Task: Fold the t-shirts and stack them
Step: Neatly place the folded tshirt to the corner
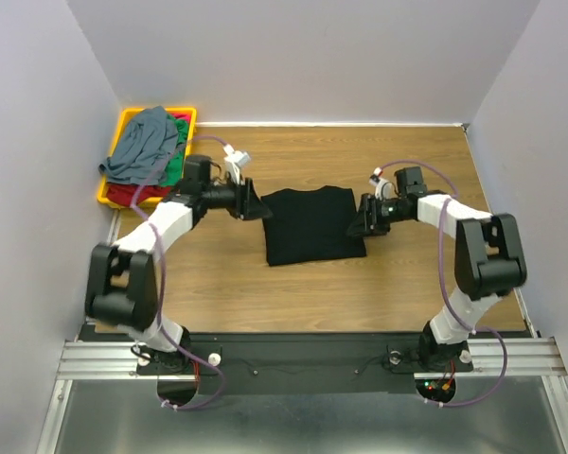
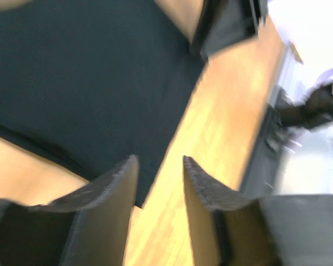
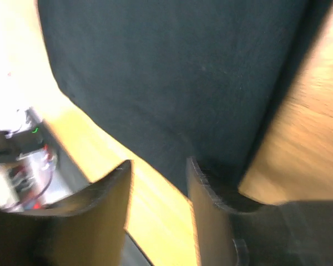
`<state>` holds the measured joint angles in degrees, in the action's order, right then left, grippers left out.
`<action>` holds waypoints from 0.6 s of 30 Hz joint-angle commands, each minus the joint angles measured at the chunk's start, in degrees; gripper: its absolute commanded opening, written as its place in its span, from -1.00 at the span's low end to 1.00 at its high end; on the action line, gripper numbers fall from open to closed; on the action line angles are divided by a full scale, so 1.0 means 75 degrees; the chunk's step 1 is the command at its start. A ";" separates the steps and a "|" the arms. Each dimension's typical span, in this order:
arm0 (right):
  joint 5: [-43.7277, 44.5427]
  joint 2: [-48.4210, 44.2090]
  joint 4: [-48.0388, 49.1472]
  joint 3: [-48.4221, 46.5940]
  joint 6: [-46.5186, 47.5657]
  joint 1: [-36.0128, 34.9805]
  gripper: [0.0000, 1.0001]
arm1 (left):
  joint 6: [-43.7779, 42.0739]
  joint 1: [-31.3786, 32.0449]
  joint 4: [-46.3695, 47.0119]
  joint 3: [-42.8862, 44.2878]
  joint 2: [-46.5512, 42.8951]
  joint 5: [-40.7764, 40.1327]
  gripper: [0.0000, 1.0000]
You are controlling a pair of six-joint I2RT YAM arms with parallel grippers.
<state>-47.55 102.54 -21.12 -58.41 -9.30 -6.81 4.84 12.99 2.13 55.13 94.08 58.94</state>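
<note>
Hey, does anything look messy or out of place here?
Only the yellow tray at the far left: a grey-blue t-shirt is heaped there unfolded, spilling over its rim. The black t-shirt mid-table lies folded flat.

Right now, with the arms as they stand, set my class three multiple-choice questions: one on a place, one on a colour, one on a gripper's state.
1. Where is the black shirt?
A. draped over an arm
B. flat on the table between the left gripper and right gripper
C. on the floor

2. What colour is the top shirt in the yellow tray?
A. white
B. grey-blue
C. orange

3. How is the left gripper?
A. open and empty
B. shut on the shirt
C. shut on the tray

1 B: it lies mid-table, a gripper at each side.
2 B: grey-blue cloth lies uppermost.
3 A: bare wood shows between its fingers.
</note>
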 commanded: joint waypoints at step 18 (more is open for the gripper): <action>0.8097 0.1162 -0.0500 -0.3239 -0.0025 -0.4307 1.00 | -0.1090 -0.0889 -0.1702 0.0430 -0.3978 -0.3451 0.83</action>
<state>2.85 108.55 -23.90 -79.72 -7.31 -38.41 -1.15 6.63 -10.11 58.54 66.92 35.14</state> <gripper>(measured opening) 0.997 0.913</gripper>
